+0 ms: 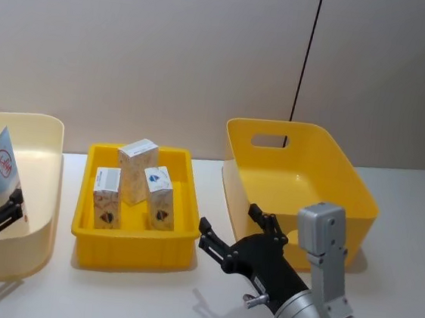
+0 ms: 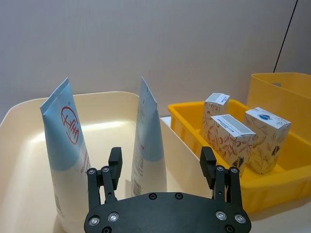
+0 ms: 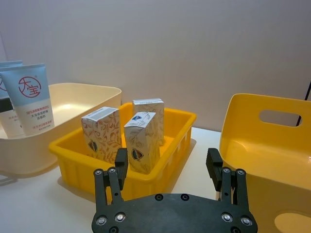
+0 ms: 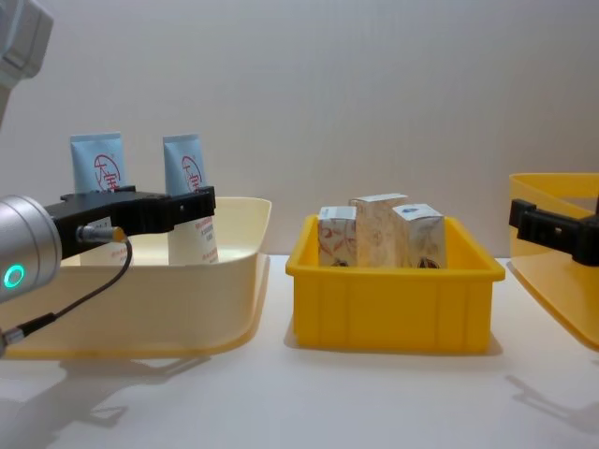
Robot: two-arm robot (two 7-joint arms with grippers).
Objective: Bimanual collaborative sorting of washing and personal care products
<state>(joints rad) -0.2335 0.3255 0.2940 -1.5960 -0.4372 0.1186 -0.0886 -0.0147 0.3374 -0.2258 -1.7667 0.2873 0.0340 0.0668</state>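
While left fingers and right fingers are open and empty, the upright tubes stand just before the left.

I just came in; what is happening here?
A two-armed robot is sorting care products. Its left gripper is open over the cream bin, close to two pale-blue tubes standing there. Its right gripper, open too, hangs by the yellow bin, right of the yellow tray with three cartons. Neither holds anything.
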